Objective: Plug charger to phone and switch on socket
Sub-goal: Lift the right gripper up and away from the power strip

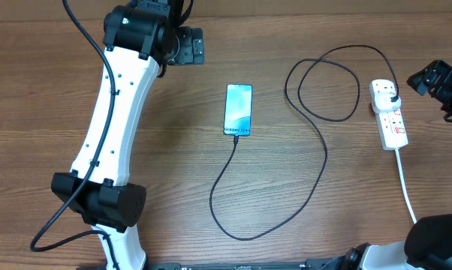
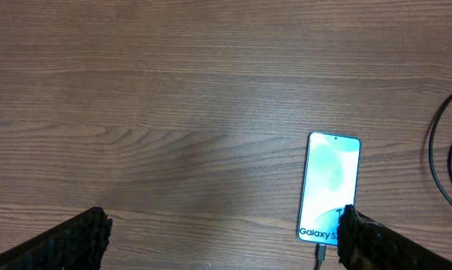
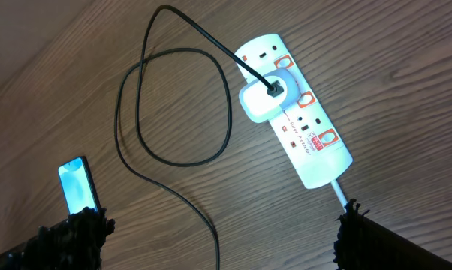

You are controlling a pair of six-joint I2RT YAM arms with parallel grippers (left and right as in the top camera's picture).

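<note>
The phone [image 1: 238, 110] lies flat mid-table, its screen lit blue-cyan, with dark text at its near short edge. The charger [image 1: 318, 174], a thin black cable, runs from that edge in a wide loop to a white adapter [image 3: 263, 99] in the socket [image 1: 390, 115]. Its connector tip [image 2: 320, 255] sits at the phone [image 2: 329, 184]. My left gripper [image 1: 190, 46] hovers open left of the phone; in the wrist view its jaws [image 2: 222, 225] hold nothing. Open too, my right gripper [image 3: 222, 225] hangs above the table near the socket [image 3: 305, 131], empty.
The socket's white cord [image 1: 406, 187] trails toward the table's front right. The left arm's white links [image 1: 109, 127] and its base [image 1: 106, 202] take up the left side. The charger's loops [image 3: 173, 105] lie between phone [image 3: 77, 184] and socket.
</note>
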